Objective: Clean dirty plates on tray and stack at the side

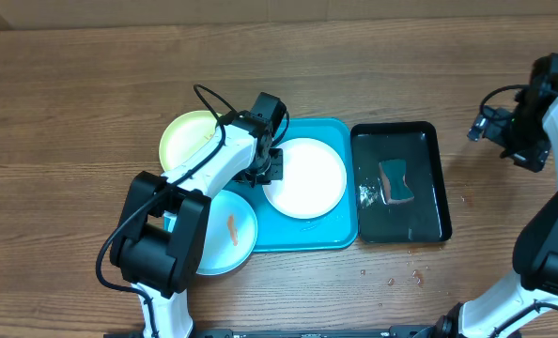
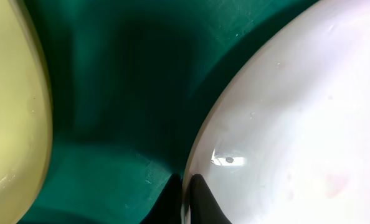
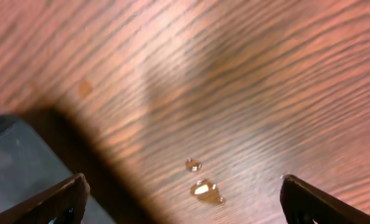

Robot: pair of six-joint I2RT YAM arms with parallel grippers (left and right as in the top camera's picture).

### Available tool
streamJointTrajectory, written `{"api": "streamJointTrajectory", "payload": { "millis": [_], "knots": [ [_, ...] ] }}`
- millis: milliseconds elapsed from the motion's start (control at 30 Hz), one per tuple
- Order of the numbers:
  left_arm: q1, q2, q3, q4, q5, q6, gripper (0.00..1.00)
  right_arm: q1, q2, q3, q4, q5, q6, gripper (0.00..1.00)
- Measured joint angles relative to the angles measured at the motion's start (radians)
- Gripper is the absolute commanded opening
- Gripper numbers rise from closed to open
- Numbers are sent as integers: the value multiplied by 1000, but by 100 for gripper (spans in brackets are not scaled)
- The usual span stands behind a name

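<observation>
The left hand [image 2: 185, 194] apparently pinches the white plate [image 2: 297, 112] rim.

Three plates [image 1: 305, 176] — white, yellow-green, blue — two trays [image 1: 326, 235], one sponge [image 1: 396, 183].

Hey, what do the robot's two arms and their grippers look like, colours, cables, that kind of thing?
Both arms have white rounded shells and bulky black joint housings. The left arm has a thin black cable looping off it, and the right arm has a second black cable near its wrist. The left gripper and the right gripper both have dark, tapering fingers.
</observation>
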Motion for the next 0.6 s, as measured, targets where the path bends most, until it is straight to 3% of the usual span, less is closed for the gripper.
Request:
{"api": "streamJointTrajectory", "payload": {
  "millis": [233, 600],
  "knots": [
    [5, 0, 55, -103, -3, 2, 4, -6, 0, 0, 52, 0, 0, 100],
    [40, 0, 366, -256, -32, 42, 4, -6, 0, 0, 61, 0, -1, 100]
  ]
}}
